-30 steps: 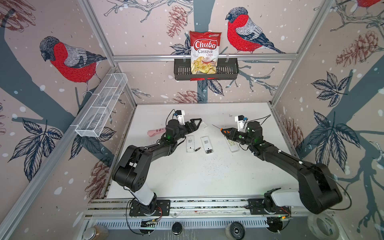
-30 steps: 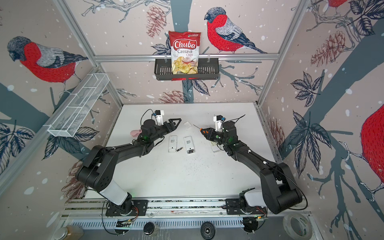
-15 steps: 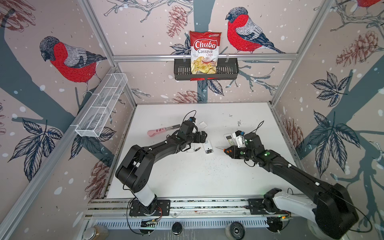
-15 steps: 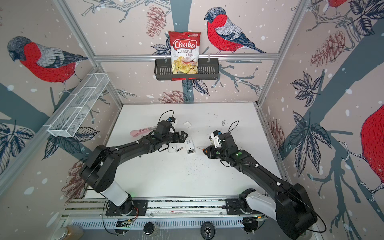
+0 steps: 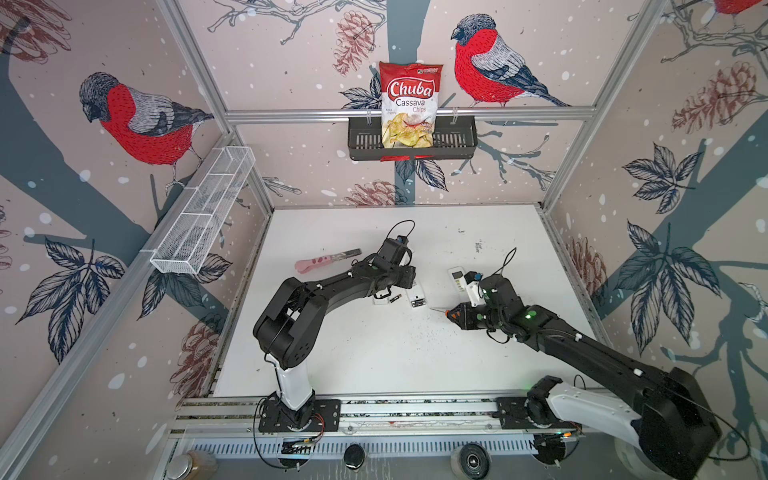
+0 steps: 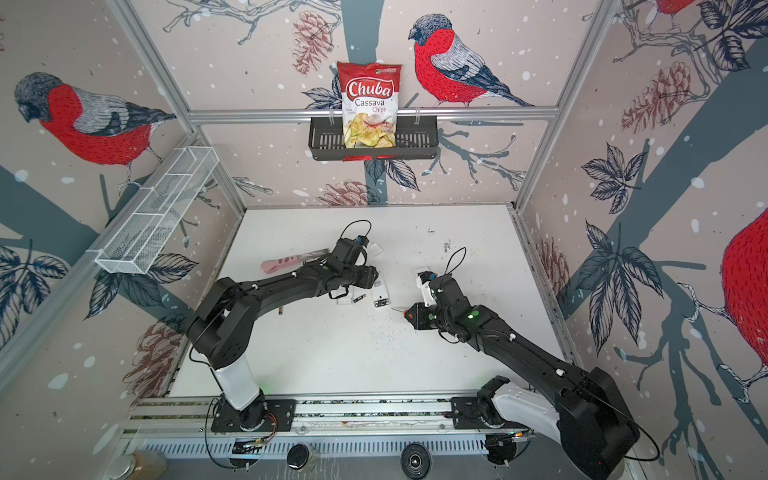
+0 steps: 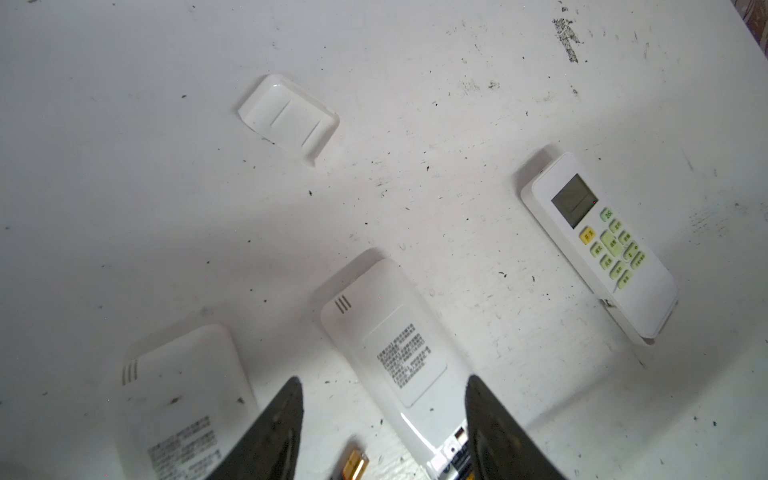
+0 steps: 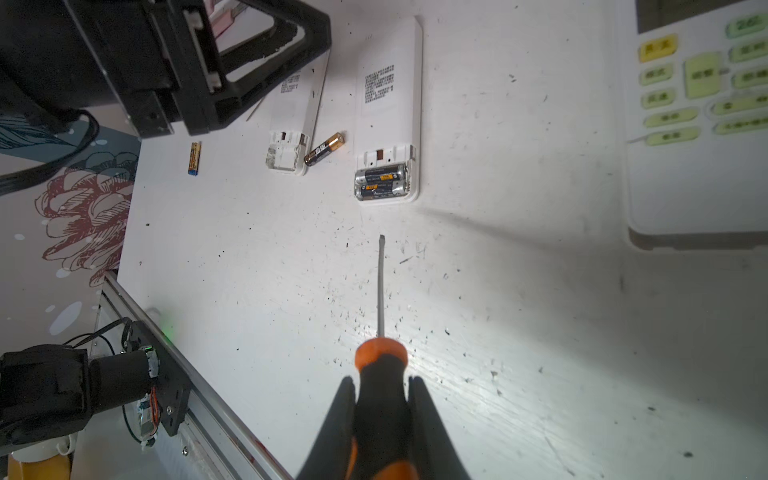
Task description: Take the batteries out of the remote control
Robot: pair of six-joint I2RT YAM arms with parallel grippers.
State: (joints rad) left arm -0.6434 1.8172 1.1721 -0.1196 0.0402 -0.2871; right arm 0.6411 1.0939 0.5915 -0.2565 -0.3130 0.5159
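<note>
Emptying the middle remote (image 8: 388,83) looks like the step in hand: two batteries (image 8: 380,180) lie side by side in its open compartment near the centre of the table (image 8: 498,291), with one loose battery (image 8: 324,148) just beside it. The left gripper (image 7: 382,380) hovers above that remote, jaws spread and pinching nothing; the right gripper (image 8: 381,380) is pressed tight on the screwdriver (image 8: 381,357), tip aimed at the cells but short of them. Next, I judge, the left must steady the remote while the blade levers a cell out.
</note>
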